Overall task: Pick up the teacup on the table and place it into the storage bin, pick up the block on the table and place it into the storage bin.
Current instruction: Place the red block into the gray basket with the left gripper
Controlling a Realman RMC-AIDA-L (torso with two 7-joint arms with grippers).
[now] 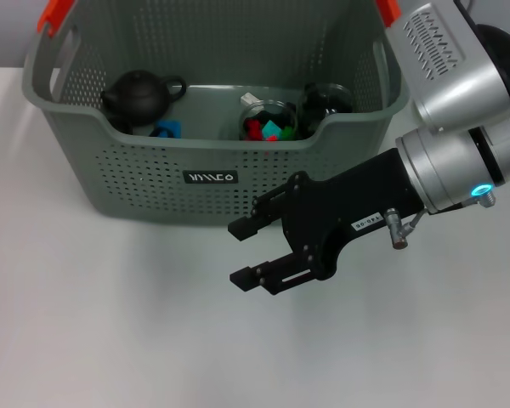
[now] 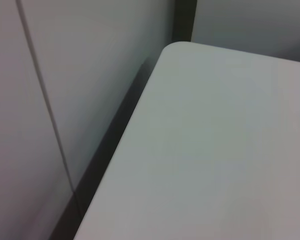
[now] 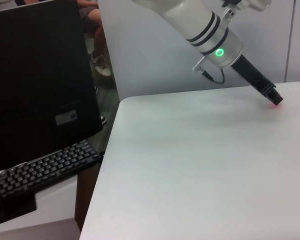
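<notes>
The grey-green storage bin (image 1: 144, 157) with orange-red handles stands at the back of the white table (image 1: 110, 323). Inside it lie a black teapot (image 1: 138, 95), a blue piece (image 1: 166, 129), a clear cup (image 1: 268, 121) holding red, green and blue blocks, and a dark glassy teacup (image 1: 327, 100) at the right. My right gripper (image 1: 240, 252) hovers open and empty just in front of the bin's front wall, pointing left. In the right wrist view, my left gripper (image 3: 271, 95) reaches down far off to the table, with a small red thing (image 3: 276, 102) at its tip.
The left wrist view shows a rounded table corner (image 2: 175, 50) beside a grey wall. Past the table edge in the right wrist view stand a black monitor (image 3: 40, 80) and a keyboard (image 3: 45, 170).
</notes>
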